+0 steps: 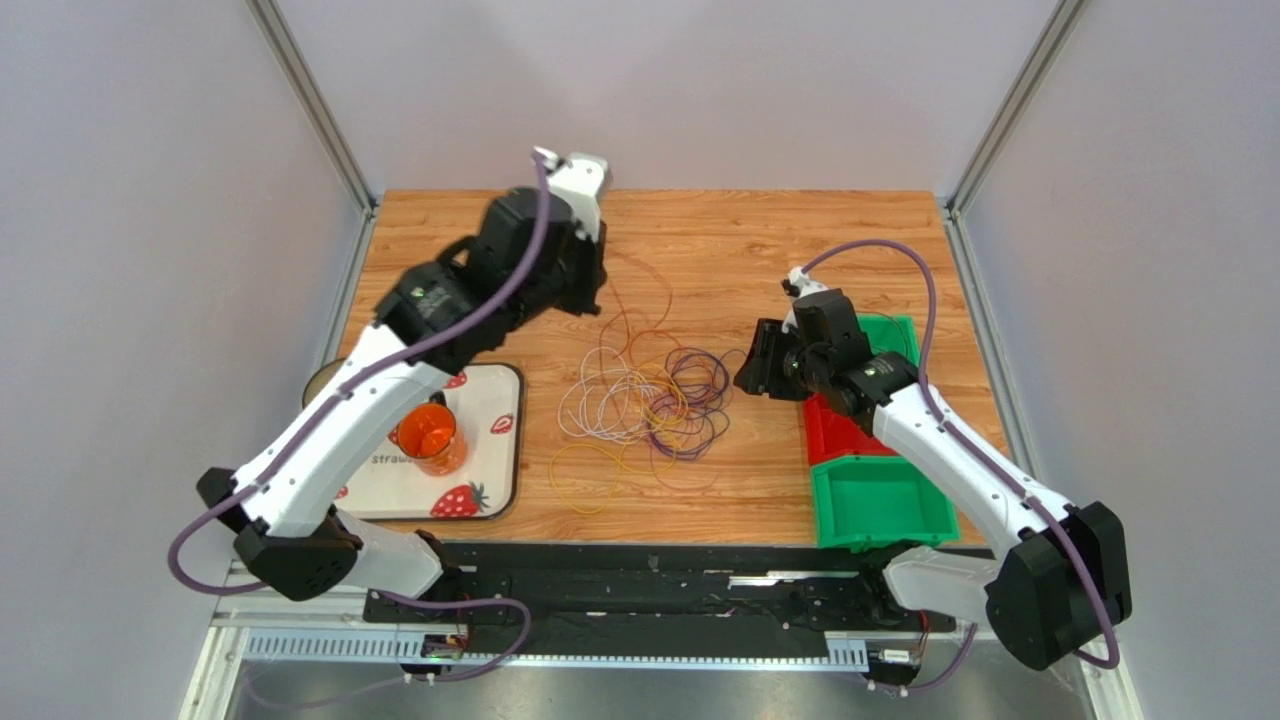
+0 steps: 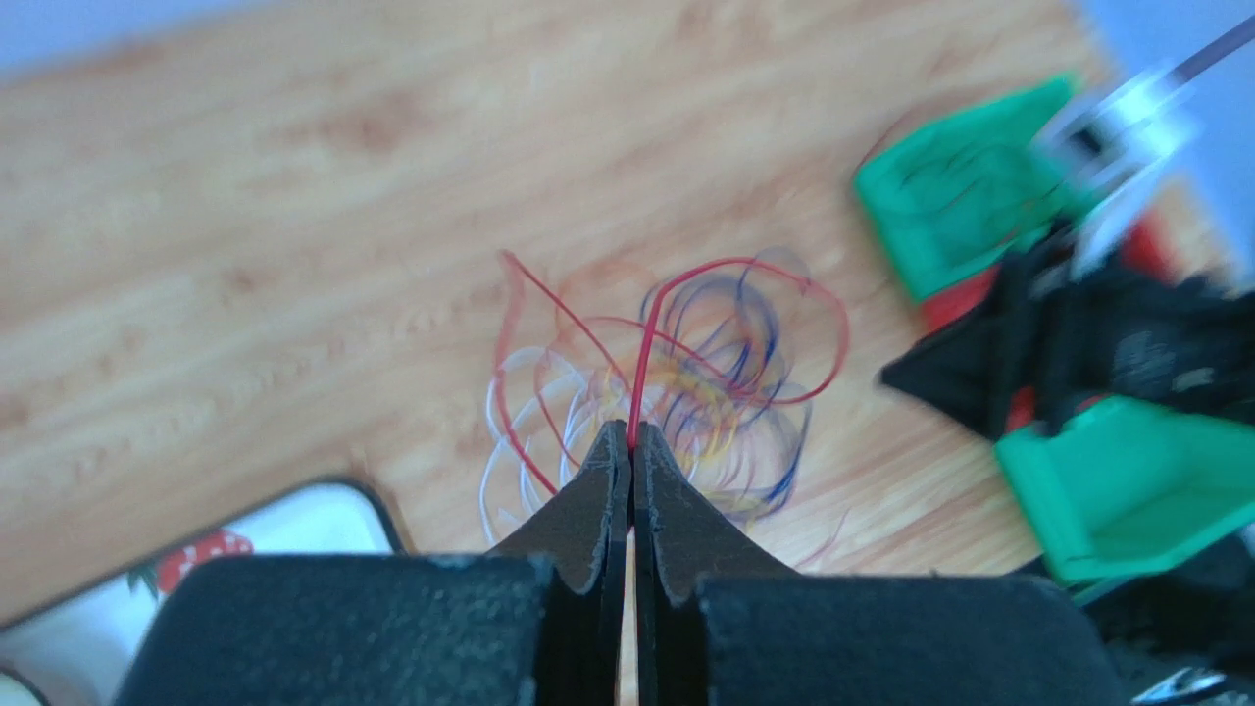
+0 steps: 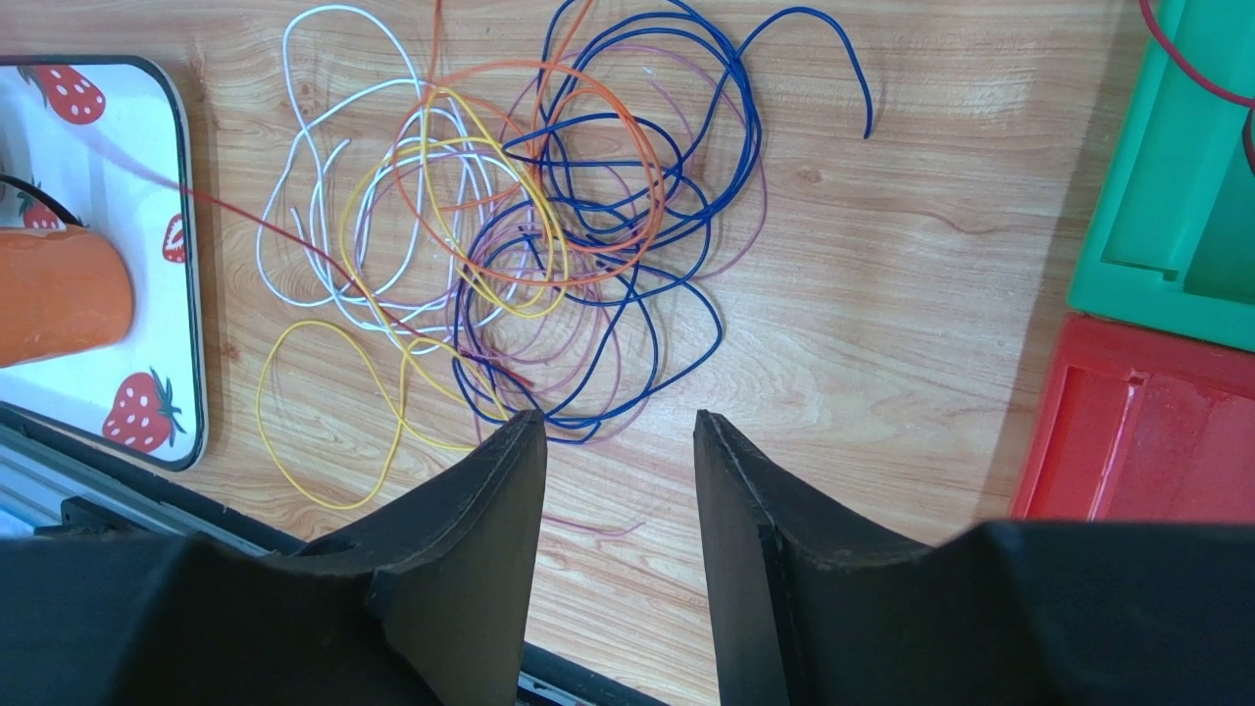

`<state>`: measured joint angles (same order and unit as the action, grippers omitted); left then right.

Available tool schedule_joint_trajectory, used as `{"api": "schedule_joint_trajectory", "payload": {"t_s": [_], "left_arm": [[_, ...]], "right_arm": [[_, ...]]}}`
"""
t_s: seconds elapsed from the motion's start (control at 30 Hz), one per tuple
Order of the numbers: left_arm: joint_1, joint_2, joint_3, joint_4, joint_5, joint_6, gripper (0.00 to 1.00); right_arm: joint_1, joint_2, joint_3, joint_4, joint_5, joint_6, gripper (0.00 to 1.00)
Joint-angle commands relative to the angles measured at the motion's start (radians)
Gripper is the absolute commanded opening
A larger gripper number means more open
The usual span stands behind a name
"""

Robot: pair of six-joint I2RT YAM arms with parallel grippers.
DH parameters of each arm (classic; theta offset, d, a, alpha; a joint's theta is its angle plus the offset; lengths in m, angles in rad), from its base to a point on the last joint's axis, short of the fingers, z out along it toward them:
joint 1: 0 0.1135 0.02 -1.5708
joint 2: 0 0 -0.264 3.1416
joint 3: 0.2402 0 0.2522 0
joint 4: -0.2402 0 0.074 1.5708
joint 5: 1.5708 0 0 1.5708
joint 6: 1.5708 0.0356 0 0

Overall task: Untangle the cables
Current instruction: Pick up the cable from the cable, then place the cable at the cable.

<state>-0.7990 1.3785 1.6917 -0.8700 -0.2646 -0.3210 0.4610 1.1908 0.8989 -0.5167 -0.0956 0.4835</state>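
The cables (image 1: pixel 649 402) lie as a tangle of thin white, yellow, orange, blue and purple loops on the middle of the wooden table; they also show in the right wrist view (image 3: pixel 516 236). My left gripper (image 2: pixel 632 437) is raised at the back of the table, shut on a red cable (image 2: pixel 648 346) that runs down from its tips into the tangle. In the top view the left gripper (image 1: pixel 597 294) sits above the tangle's far side. My right gripper (image 3: pixel 619 424) is open and empty, just right of the tangle and above the table (image 1: pixel 747 368).
A white strawberry tray (image 1: pixel 489 450) with an orange cup (image 1: pixel 427 435) stands at the front left. A red bin (image 1: pixel 836 432) and green bins (image 1: pixel 879 503) stand at the right, under my right arm. A red strand lies in the green bin (image 3: pixel 1193 59).
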Motion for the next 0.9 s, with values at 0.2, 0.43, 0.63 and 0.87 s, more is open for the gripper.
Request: {"api": "schedule_joint_trajectory", "payload": {"t_s": [0.2, 0.43, 0.63, 0.87], "left_arm": [[-0.005, -0.084, 0.363, 0.032, 0.11, 0.142, 0.0], [-0.005, -0.202, -0.036, 0.164, 0.062, 0.041, 0.0], [-0.002, -0.231, -0.282, 0.225, 0.034, -0.041, 0.0], [0.026, -0.142, -0.453, 0.262, 0.139, -0.142, 0.0]], "right_arm": [[0.011, -0.08, 0.06, 0.034, 0.005, -0.002, 0.45], [0.011, -0.189, 0.026, 0.064, -0.05, -0.037, 0.47], [0.01, -0.243, -0.06, 0.204, -0.176, -0.022, 0.5], [0.013, -0.224, -0.101, 0.237, -0.242, 0.013, 0.51]]}}
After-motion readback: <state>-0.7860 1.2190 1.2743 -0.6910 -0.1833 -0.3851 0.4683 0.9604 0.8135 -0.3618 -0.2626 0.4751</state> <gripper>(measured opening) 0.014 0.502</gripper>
